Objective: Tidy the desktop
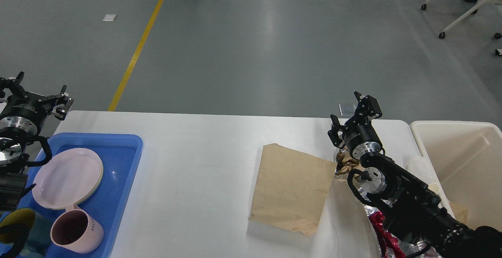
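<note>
1. The right gripper (355, 119) is raised over the far right part of the table; its two black fingers stand spread apart with nothing between them.
2. The left gripper (37, 93) is lifted at the far left edge, beyond the table's corner; its fingers are splayed wide and hold nothing.
3. Just below the right gripper's wrist lies a crumpled wad of brown paper (345, 164), touching the corner of a flat tan paper bag (292, 187) that rests right of centre on the wide, smooth white desktop (196, 164).
4. Under the right forearm sits shiny silver and red foil wrapping (378, 226), partly hidden.
5. To the right of the desktop stands a cream rectangular plastic bin (455, 148), open-topped.
6. On the left is a blue plastic tray (125, 160) holding a round pale pink plate (66, 177), a pink mug (76, 230) and a teal mug (19, 226).
7. The paper and foil on the desktop look light, soft and easily crushed. The flat bag will likely resist pinching from above, so its slightly lifted near corner seems the best hold; the crumpled wad should take a plain pinch across its bulk.
</note>
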You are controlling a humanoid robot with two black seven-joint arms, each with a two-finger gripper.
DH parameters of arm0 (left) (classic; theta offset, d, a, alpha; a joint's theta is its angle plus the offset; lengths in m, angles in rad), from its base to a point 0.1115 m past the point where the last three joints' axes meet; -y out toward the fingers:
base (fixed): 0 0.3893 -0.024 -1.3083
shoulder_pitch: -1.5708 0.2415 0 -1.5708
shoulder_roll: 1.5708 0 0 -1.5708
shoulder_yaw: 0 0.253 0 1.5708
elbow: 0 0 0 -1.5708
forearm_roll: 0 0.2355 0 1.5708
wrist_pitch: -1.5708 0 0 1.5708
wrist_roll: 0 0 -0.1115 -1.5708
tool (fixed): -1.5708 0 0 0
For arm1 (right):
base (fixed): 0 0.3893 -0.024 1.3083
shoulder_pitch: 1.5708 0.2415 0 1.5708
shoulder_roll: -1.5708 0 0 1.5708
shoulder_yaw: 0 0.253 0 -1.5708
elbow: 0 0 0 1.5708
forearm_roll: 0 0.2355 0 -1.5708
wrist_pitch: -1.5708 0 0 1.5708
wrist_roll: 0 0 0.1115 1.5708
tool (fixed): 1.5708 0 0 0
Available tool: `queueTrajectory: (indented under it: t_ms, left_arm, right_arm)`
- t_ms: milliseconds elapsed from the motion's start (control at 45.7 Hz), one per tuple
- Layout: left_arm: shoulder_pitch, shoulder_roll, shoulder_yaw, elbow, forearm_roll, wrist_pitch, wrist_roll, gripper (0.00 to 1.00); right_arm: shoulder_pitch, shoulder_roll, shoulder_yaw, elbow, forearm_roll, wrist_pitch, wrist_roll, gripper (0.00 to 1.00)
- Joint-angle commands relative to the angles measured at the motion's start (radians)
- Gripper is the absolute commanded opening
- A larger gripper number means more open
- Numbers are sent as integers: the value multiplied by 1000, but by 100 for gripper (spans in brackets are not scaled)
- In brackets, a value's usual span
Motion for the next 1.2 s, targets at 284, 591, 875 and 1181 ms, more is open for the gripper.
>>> queueTrajectory:
  t_ms: [284,591,875,1181]
  left_arm:
    - [-38,-10,30,-10,3,-114,12,96]
    - [-32,-25,64,-10,1,-128,1,96]
    - [7,-123,50,-10,1,-128,-1,96]
    - [73,-151,63,-10,1,-143,-1,96]
  right_arm:
    - [1,0,1,0,0,0,-1,100]
    - [1,0,1,0,0,0,0,100]
    - [1,0,1,0,0,0,-1,100]
    - [1,0,0,0,0,0,0,100]
